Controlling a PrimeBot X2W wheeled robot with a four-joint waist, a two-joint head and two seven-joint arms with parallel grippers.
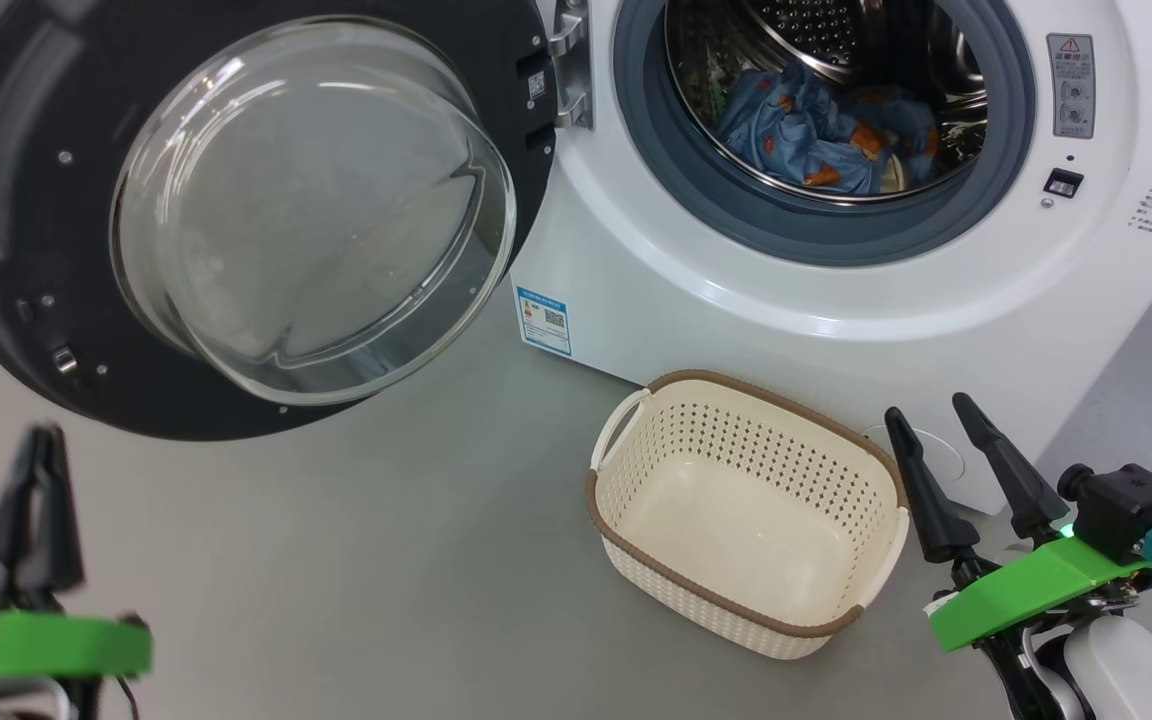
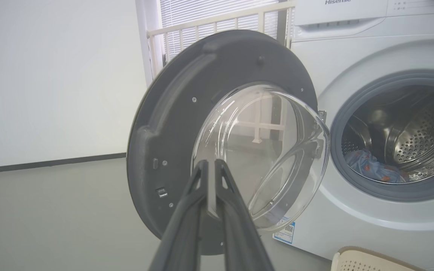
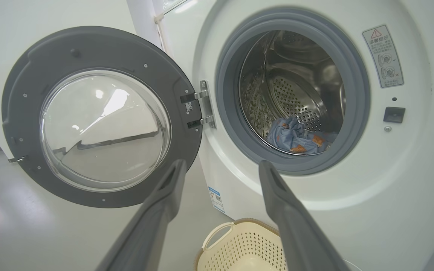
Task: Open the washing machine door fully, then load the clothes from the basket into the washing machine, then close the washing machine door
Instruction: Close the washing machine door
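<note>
The white washing machine [image 1: 836, 300] stands with its door [image 1: 56, 200] swung wide to the left, glass bowl facing out. Light blue printed clothes [image 1: 816, 130] lie in the steel drum, and the clothes [image 3: 294, 137] also show through the opening in the right wrist view. The cream basket [image 1: 746, 510] sits on the floor before the machine with nothing in it. My left gripper [image 1: 36, 440] is at the lower left, below the door, fingers pressed together on nothing. In its own view the left gripper [image 2: 211, 163] points at the door [image 2: 179, 131]. My right gripper [image 1: 926, 410] stands open right of the basket.
Grey floor [image 1: 386, 560] spreads in front of the machine. A white wall with a dark skirting [image 2: 51, 162] stands left of the door. A pale railing [image 2: 209, 22] shows behind the door. A blue label [image 1: 543, 320] marks the machine's lower left corner.
</note>
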